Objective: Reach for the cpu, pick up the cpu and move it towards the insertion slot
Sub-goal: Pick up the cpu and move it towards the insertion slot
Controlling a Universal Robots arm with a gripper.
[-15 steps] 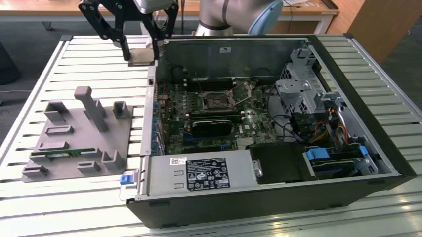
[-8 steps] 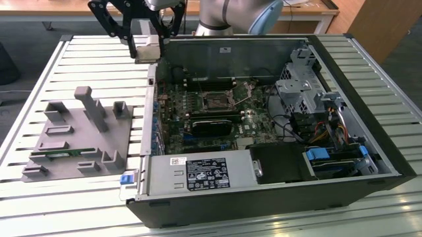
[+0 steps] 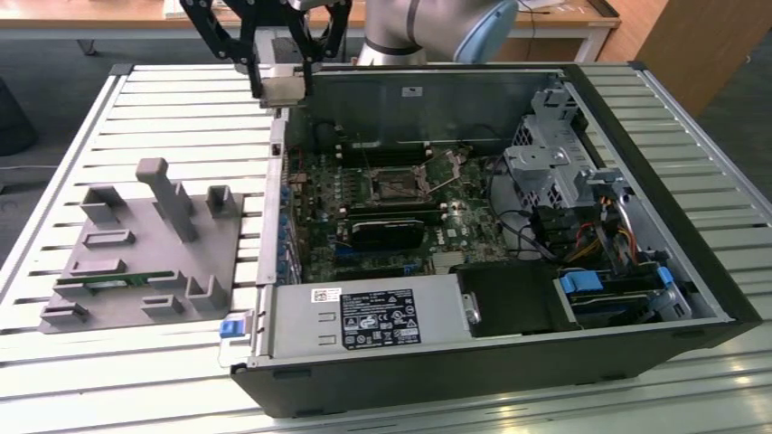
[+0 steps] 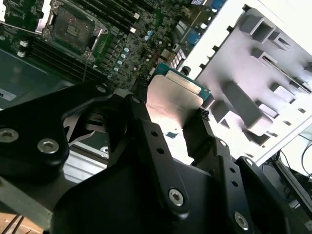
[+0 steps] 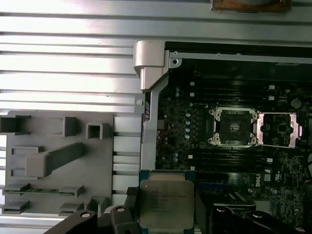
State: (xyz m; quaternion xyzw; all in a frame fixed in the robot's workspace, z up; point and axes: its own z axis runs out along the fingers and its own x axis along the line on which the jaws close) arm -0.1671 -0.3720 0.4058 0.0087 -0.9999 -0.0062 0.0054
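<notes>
Gripper (image 3: 280,74): black, raised above the far corner of the open computer case (image 3: 675,298), on the exterior view's left side of it.
Fingers (image 4: 195,129): clamped on two opposite edges of the chip, one on each side, as seen in both wrist views.
Chip (image 3: 285,88): held in the air, flat square with a silvery top and green border; clear of the tabletop and of the tray. In the first wrist view (image 5: 165,204) silvery top toward the camera; in the second wrist view (image 4: 173,100) seen tilted.
Socket (image 3: 393,184): small square, dark centre, silvery frame, on the green board inside the case; well apart from the chip. In the first wrist view (image 5: 233,127) its metal cover (image 5: 278,129) lies folded open beside it.
Tray (image 3: 145,262): grey, moulded, with raised blocks and recesses; lies on the tabletop beside the case, on the exterior view's left.
Memory stick (image 3: 103,282): narrow, green, lying in a recess near the tray's front edge.
Tabletop (image 3: 181,108): pale, ribbed metal slats running crosswise under tray and case.
Room: wooden furniture (image 3: 675,45) and grey floor behind the tabletop.
</notes>
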